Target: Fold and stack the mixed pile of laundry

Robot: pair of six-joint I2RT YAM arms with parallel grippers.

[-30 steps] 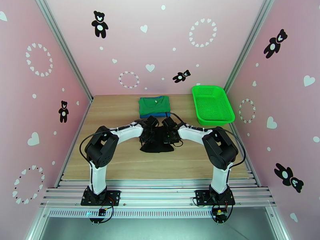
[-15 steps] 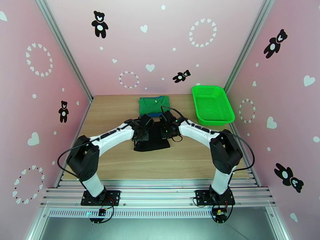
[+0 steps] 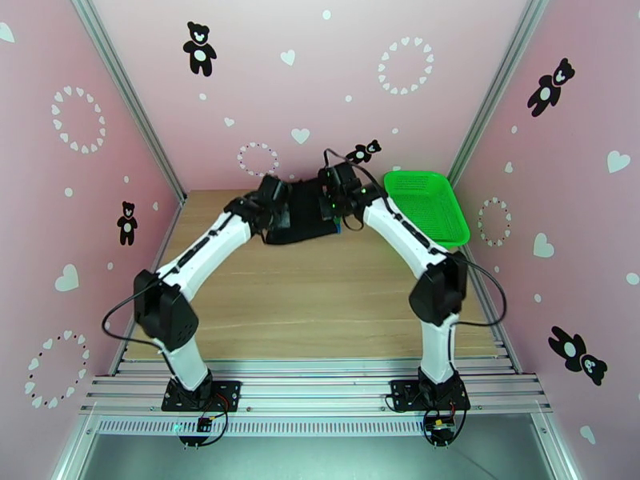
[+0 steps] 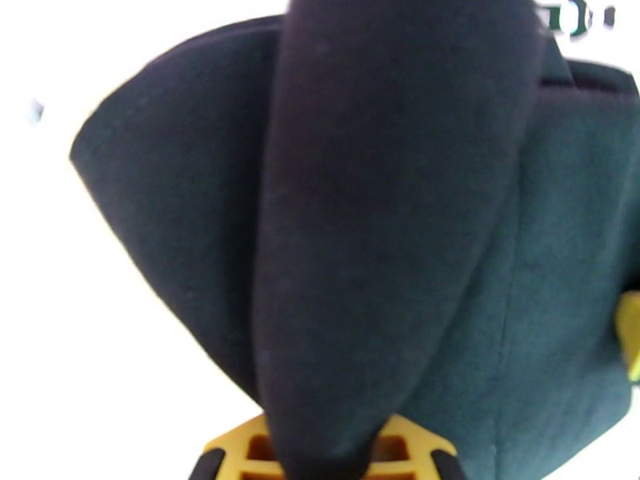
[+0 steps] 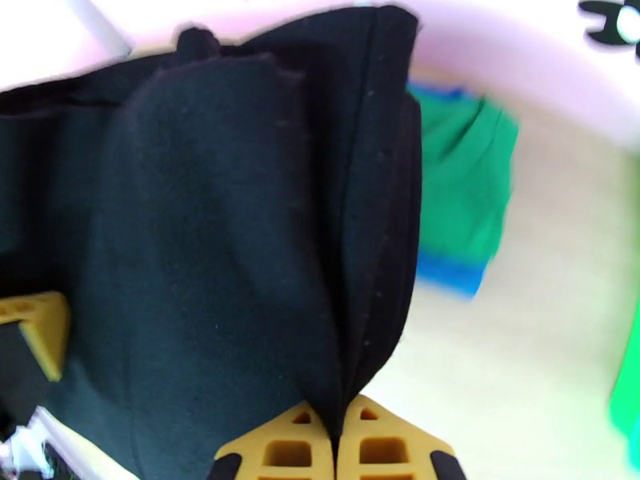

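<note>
Nearest us, a broad stretch of open wood on the surface [image 3: 320,306] lies between the arm bases and the far wall, with room on both sides up to the pink side walls. From its base the left arm [image 3: 200,258] leans out long and low, elbow near the left edge, reaching diagonally inward. The right arm [image 3: 408,234] stands taller, its elbow close to the right edge, then slopes in toward the middle.

The two wrists meet at the far end. The left jaws are closed on the black garment [image 3: 304,211], cloth rising from between the yellow fingertips [image 4: 416,446]. The right jaws are pinched tight on a fold of it too. The garment hangs spread between them. Just past it, the green garment [image 5: 460,178] lies on the blue T-shirt [image 5: 450,275]; we cannot tell whether the black cloth touches them. The green basket [image 3: 428,206] sits at the far right corner, beside the right forearm.
</note>
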